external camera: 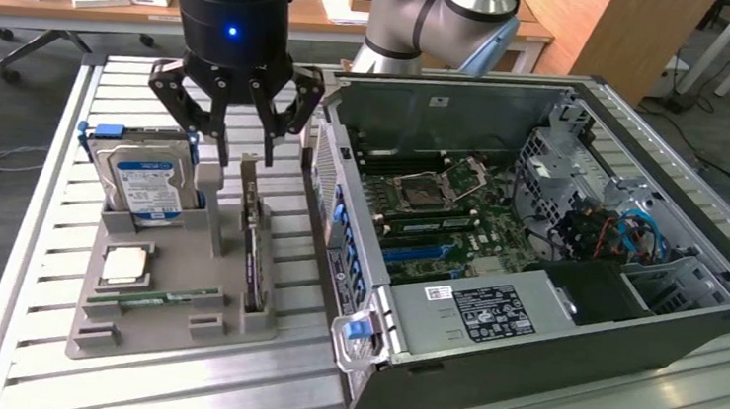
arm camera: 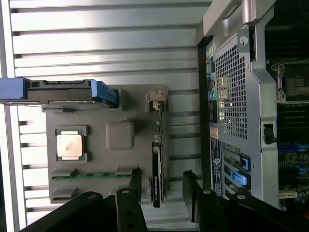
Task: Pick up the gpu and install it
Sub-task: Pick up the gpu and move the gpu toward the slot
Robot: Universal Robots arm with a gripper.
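Currently hovering w/ fingers [external camera: 276,117] spread wide, gripping nothing, right above one end of gpu [external camera: 253,244] standing on edge in grey tray [external camera: 128,335] slot, btwn hard drive [external camera: 142,180] and open PC case [external camera: 562,380] on slatted counter [external camera: 35,265].

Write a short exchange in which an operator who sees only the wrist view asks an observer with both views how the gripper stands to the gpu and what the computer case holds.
Operator: I see the gpu edge-on beyond the open gripper. Is the gripper on it?
Observer: No. From the side, the gripper hangs open over the far end of the tray, above the gpu's upper edge. It appears clear of the gpu.
Operator: I mostly see the rear grille of the case. What is inside?
Observer: A motherboard facing up, with a labelled power supply beside it at the near end.
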